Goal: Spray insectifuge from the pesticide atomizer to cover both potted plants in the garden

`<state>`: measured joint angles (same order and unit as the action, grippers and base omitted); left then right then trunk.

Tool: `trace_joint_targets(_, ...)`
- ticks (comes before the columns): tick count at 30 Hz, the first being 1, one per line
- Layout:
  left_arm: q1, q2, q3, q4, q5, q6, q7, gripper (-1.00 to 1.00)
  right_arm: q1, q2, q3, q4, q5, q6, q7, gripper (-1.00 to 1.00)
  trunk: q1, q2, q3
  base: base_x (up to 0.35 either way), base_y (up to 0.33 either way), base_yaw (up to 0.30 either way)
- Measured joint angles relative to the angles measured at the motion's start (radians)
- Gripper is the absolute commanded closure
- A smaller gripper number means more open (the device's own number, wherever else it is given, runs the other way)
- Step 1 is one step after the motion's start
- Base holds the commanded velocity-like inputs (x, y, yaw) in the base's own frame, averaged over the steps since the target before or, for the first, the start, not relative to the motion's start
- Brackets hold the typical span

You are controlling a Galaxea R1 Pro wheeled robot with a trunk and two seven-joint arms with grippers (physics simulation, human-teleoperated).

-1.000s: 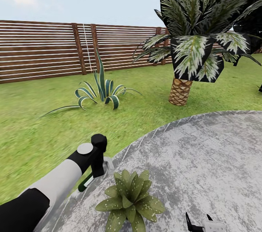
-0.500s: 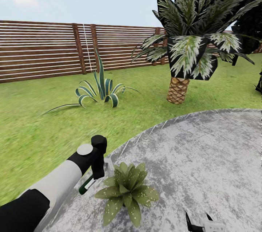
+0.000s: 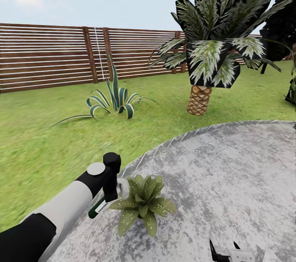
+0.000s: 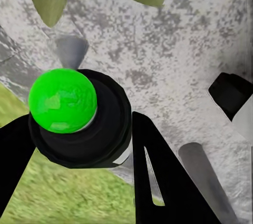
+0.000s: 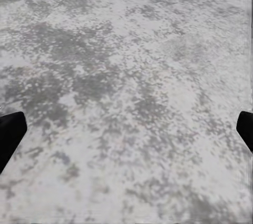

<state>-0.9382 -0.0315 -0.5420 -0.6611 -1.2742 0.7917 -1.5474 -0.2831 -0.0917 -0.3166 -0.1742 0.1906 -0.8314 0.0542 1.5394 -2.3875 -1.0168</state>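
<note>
Patio [image 3: 230, 179] holds 1 potted plant [image 3: 143, 203] (speckled); left claw [image 3: 107, 200] grips 1 atomizer [image 3: 95, 208].

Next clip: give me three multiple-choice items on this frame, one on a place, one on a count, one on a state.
1. Where does the potted plant stand?
A. on the paved patio, near its edge
B. out on the lawn
C. against the fence

2. How many small potted rosettes show in the head view?
A. three
B. one
C. two

3. What is the state of the left end effector?
A. open and empty
B. shut on a leaf
C. shut on the pesticide atomizer

Key:
1 A: grey paving of the patio lies all around the plant, with the lawn just beyond it.
2 B: only one low rosette shows; the striped agave and the palm are other plants.
3 C: the left wrist view shows the bottle's black head between the fingers.
</note>
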Motion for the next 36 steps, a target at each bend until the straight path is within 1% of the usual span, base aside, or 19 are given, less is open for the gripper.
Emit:
trace_joint_targets(5, 0.0, -0.002, -0.001, -0.002, 0.0, 0.0, 0.0, 1.0, 0.0, 0.001, 0.0, -0.001, 0.0, 0.0, 0.0, -1.0, 0.0, 0.0, 0.0, -0.259, -0.162, 0.085)
trace_joint_targets(8, 0.001, -0.003, -0.001, -0.002, 0.0, 0.001, 0.001, 1.0, 0.0, 0.001, 0.0, -0.001, -0.001, 0.0, 0.0, -1.0, 0.0, 0.0, 0.0, -0.044, -0.259, 0.138)
trace_joint_targets(13, 0.001, -0.002, -0.001, -0.002, 0.0, 0.002, 0.002, 1.0, 0.0, 0.004, 0.001, -0.001, -0.002, -0.001, 0.0, -1.0, 0.0, 0.0, 0.0, -0.059, -0.255, 0.012)
trace_joint_targets(15, 0.001, -0.002, -0.001, -0.002, 0.0, 0.002, 0.002, 1.0, 0.0, 0.009, 0.001, -0.001, -0.002, -0.001, -0.001, -1.0, 0.0, 0.0, 0.0, -0.28, -0.117, 0.0)
trace_joint_targets(23, 0.001, -0.001, 0.003, -0.007, 0.0, 0.002, 0.003, 1.0, 0.0, 0.01, 0.001, 0.0, -0.002, -0.001, -0.001, -1.0, 0.0, 0.0, 0.0, -0.309, -0.082, 0.009)
trace_joint_targets(27, 0.002, 0.006, 0.013, -0.01, 0.003, 0.004, 0.0, 1.0, 0.0, 0.01, 0.001, 0.0, -0.001, 0.0, -0.001, -1.0, 0.0, 0.0, 0.0, -0.323, -0.023, 0.209)
trace_joint_targets(29, 0.002, 0.011, 0.065, -0.009, 0.008, 0.012, 0.0, 1.0, 0.0, 0.01, 0.001, 0.001, -0.001, 0.0, -0.001, -1.0, 0.0, 0.0, 0.0, -0.329, -0.004, 0.264)
trace_joint_targets(30, 0.006, 0.015, 0.115, -0.004, 0.008, 0.014, 0.0, 1.0, 0.0, 0.011, 0.001, 0.001, 0.0, 0.0, -0.001, -1.0, 0.0, 0.0, 0.0, -0.319, -0.001, 0.272)
trace_joint_targets(31, 0.018, 0.026, 0.171, -0.002, 0.01, 0.014, 0.001, 1.0, 0.0, 0.011, 0.001, 0.001, 0.0, 0.0, -0.001, -1.0, 0.0, 0.0, 0.0, -0.31, -0.001, 0.273)
trace_joint_targets(32, 0.028, 0.038, 0.213, -0.003, 0.01, 0.014, 0.001, 1.0, 0.0, 0.011, 0.001, 0.0, 0.0, 0.0, -0.001, -1.0, 0.0, 0.0, 0.0, -0.3, 0.0, 0.275)
trace_joint_targets(33, 0.051, 0.061, 0.296, -0.012, 0.015, 0.01, 0.003, 1.0, 0.0, 0.011, 0.001, 0.0, 0.0, 0.0, -0.001, -1.0, 0.0, 0.0, 0.0, -0.294, 0.0, 0.275)
trace_joint_targets(34, 0.076, 0.077, 0.372, -0.02, 0.018, -0.002, 0.003, 1.0, 0.0, 0.011, 0.002, 0.0, 0.0, 0.0, -0.001, -1.0, 0.0, 0.0, 0.0, -0.264, 0.0, 0.276)
trace_joint_targets(35, 0.094, 0.085, 0.442, -0.024, 0.019, -0.053, 0.006, 1.0, 0.0, 0.012, 0.001, 0.0, 0.0, 0.0, -0.001, -1.0, 0.0, 0.0, 0.0, -0.241, 0.0, 0.276)
trace_joint_targets(36, 0.103, 0.088, 0.489, -0.026, 0.019, -0.093, 0.019, 1.0, 0.0, 0.012, 0.001, 0.0, 0.0, 0.0, -0.001, -1.0, 0.0, 0.0, 0.0, -0.212, 0.0, 0.274)
